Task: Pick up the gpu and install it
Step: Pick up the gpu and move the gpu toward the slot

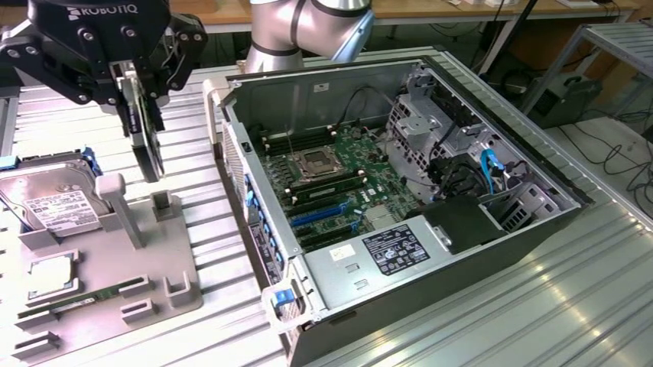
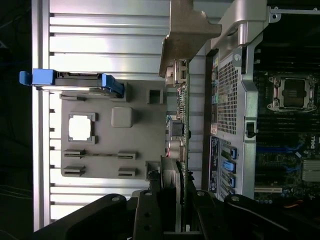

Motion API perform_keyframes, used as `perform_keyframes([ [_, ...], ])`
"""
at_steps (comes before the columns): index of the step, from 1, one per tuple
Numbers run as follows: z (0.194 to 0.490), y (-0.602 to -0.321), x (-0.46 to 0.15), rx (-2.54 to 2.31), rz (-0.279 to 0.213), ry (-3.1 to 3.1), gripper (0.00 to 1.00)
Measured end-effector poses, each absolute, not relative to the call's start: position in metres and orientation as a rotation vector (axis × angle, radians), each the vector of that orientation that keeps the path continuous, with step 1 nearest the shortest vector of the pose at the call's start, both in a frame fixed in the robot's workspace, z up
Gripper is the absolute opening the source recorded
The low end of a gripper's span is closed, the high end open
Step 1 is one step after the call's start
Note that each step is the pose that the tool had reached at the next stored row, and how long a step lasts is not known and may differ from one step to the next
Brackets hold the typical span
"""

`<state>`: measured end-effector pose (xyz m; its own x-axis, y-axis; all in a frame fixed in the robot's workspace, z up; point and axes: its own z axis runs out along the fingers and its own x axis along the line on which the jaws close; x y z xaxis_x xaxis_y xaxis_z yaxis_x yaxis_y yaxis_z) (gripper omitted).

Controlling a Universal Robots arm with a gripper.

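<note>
gripper [image 1: 141, 90] fingers pinching the gpu [image 1: 149, 149] at its upper edge. The card hangs vertical under them, silver bracket [image 2: 187, 37] on the end farthest out. Its lower edge is above the grey fixture [image 1: 153, 264], hard drive [image 1: 56, 202] to one side. Beyond an open gap is the case wall [image 1: 231, 145], then the open motherboard bay [image 1: 337, 183].

Thin flat black gpu [image 1: 146, 145], standing upright on edge in the air, upper part clamped between the fingers of the pincer [image 1: 143, 107], pale silver bracket [image 2: 187, 30] at one end, hanging between grey holder plate [image 1: 153, 260] and open computer case [image 1: 531, 222]
</note>
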<state>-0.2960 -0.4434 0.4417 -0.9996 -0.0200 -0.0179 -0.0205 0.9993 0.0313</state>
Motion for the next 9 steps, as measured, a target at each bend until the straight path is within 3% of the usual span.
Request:
perform_keyframes([
  [9,0.4416,-0.4434,-0.2853,-0.032,0.049,3.123,0.28],
])
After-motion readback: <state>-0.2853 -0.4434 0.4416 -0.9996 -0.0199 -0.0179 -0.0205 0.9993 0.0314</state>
